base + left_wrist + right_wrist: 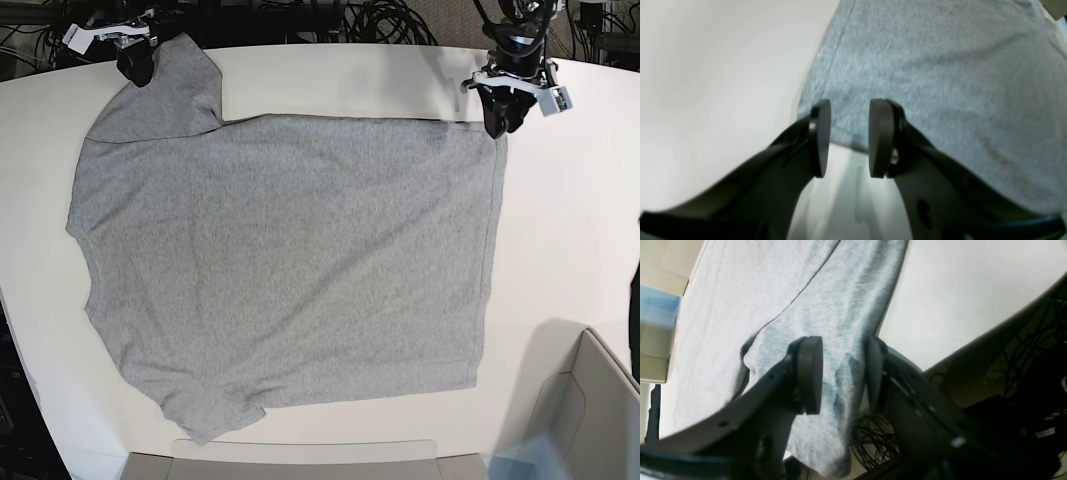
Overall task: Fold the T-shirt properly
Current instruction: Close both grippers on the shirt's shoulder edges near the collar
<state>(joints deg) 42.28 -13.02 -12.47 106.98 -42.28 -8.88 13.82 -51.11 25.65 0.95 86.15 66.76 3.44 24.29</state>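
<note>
Heather-grey cotton T-shirt (290,260): flat on white table (570,230), long axis 9-to-3. Left hand (497,125) over hem corner at 1 o'clock; right hand (137,68) at sleeve, 11 o'clock; both part open, empty.

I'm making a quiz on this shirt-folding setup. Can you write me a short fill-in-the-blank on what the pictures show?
1. The T-shirt lies spread flat on a ____ table.
2. The shirt's colour is ____.
3. The left gripper has its jaws ____.
4. The right gripper hovers over a ____ of the shirt.

Missing words: white; grey; open; sleeve
</note>
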